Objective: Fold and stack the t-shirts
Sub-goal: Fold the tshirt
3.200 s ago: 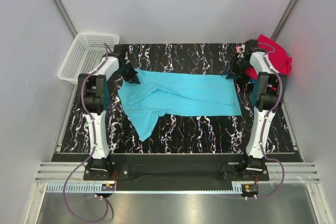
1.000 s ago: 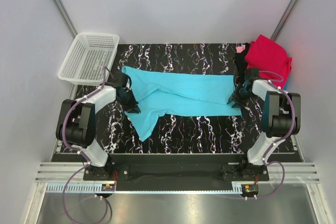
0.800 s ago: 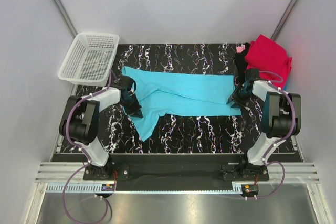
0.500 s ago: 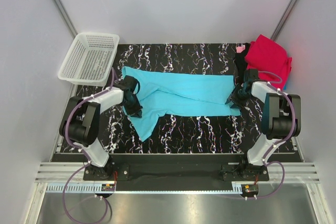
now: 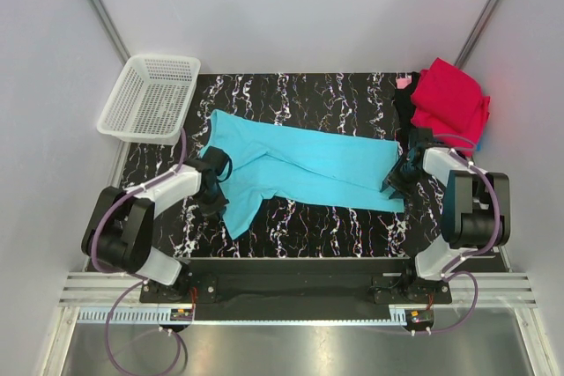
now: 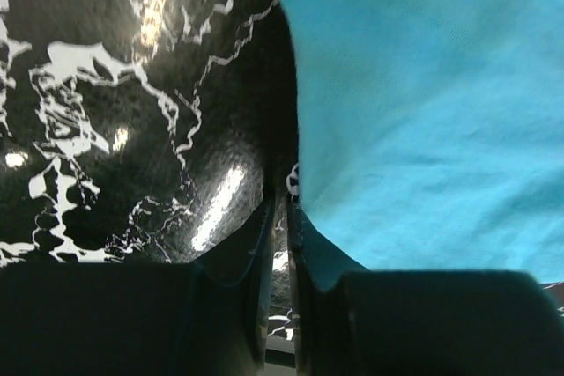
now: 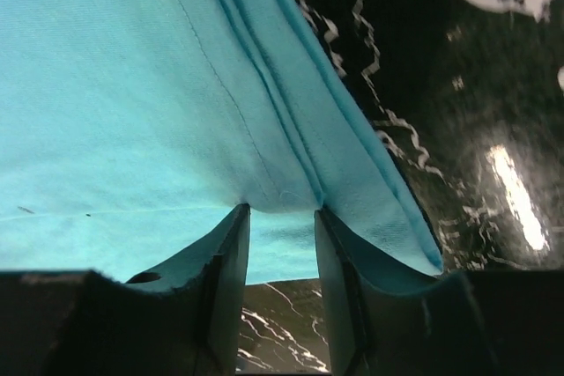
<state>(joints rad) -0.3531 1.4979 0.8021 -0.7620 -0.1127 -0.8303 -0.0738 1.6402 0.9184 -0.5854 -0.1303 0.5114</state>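
Observation:
The turquoise t-shirt (image 5: 308,160) lies spread across the black marbled table (image 5: 335,226), with one sleeve pointing toward the near edge. At the shirt's left edge, my left gripper (image 5: 214,187) has its jaws nearly together on the cloth's rim (image 6: 304,173). My right gripper (image 5: 394,184) is part open on the shirt's right hem, and cloth lies flat between its fingertips. The crimson t-shirt (image 5: 451,99) is piled at the far right corner over black (image 5: 404,105) and pink (image 5: 404,83) cloth. In the wrist views the left gripper (image 6: 280,204) and the right gripper (image 7: 280,209) are low over the table.
A white mesh basket (image 5: 150,94) stands off the table's far left corner. Grey walls enclose the table on three sides. Bare marbled surface shows in front of the shirt and behind it.
Both grippers have drawn back toward the near edge over the turquoise shirt. Its right end has slid nearer and the shirt now lies slightly slanted.

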